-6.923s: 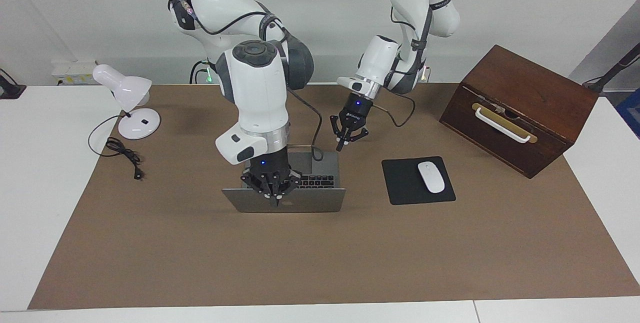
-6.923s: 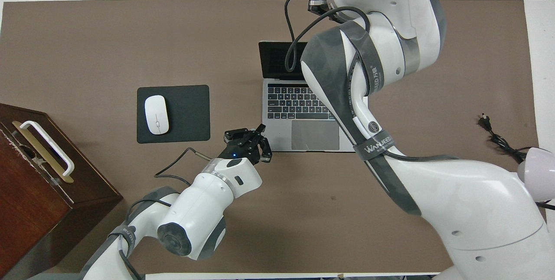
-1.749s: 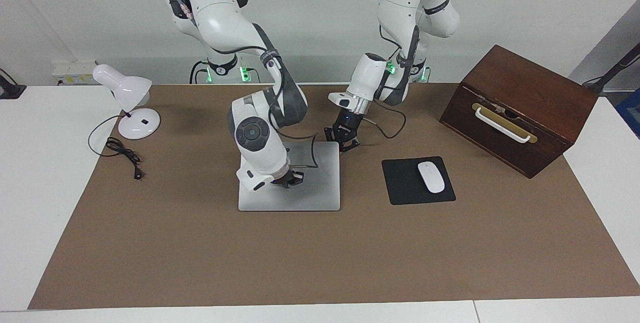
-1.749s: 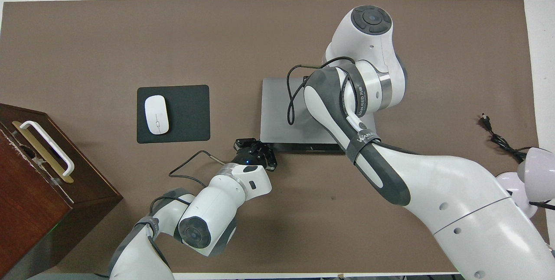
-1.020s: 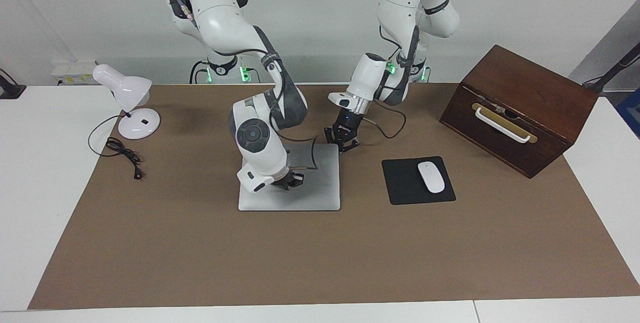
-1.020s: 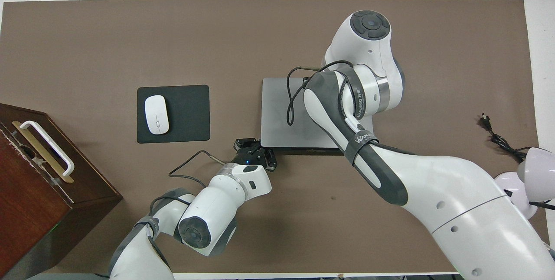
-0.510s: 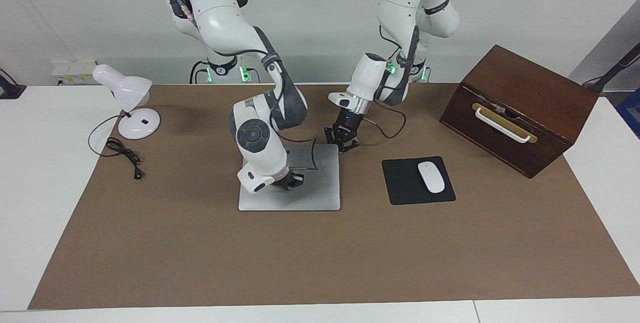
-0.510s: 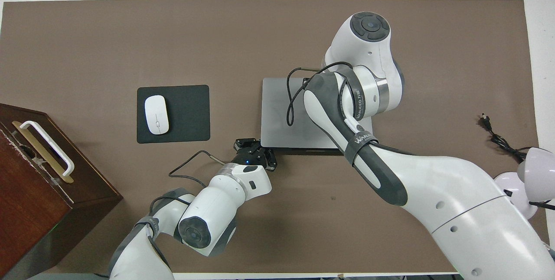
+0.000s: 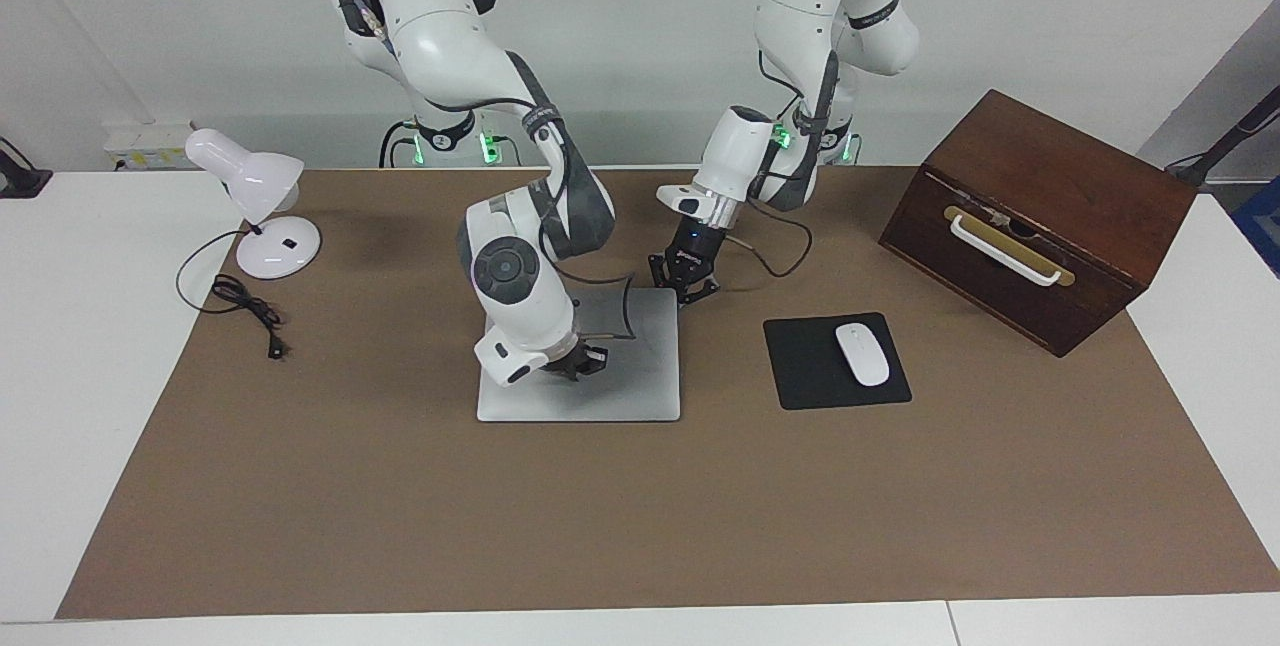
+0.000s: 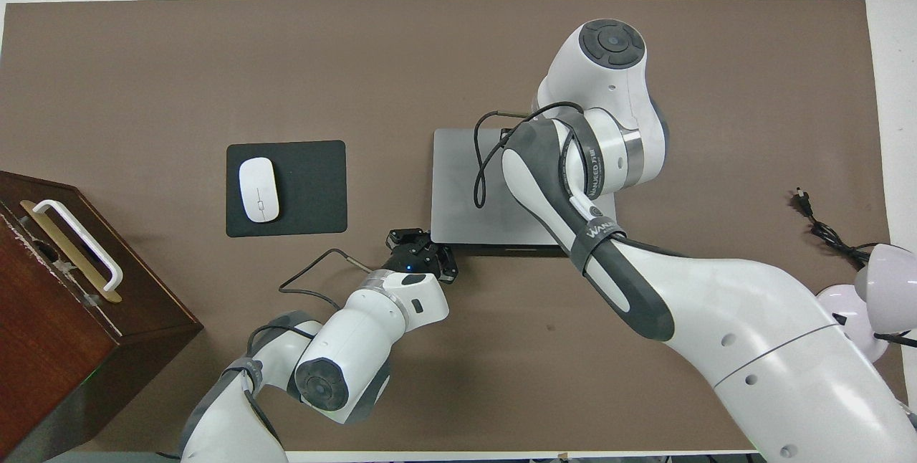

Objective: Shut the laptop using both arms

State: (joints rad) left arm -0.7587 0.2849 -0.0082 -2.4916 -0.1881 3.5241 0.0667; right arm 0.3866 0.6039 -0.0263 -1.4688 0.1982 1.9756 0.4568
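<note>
The silver-grey laptop [image 9: 640, 386] lies flat on the brown mat with its lid down; it also shows in the overhead view [image 10: 458, 183]. My right gripper [image 9: 581, 364] rests on the middle of the lid and is hidden under its own wrist in the overhead view. My left gripper [image 9: 684, 288] is open at the laptop's corner nearest the robots, toward the left arm's end. It also shows in the overhead view [image 10: 423, 251], right beside the laptop's edge.
A black mouse pad [image 9: 805, 366] with a white mouse [image 9: 862, 354] lies beside the laptop toward the left arm's end. A brown wooden box [image 9: 1040, 216] with a white handle stands past it. A white desk lamp [image 9: 262, 216] with its cord stands at the right arm's end.
The lid stood upright 6.9 s ago and now lies flat. My right gripper came down with it onto the lid. In the last second almost nothing has moved.
</note>
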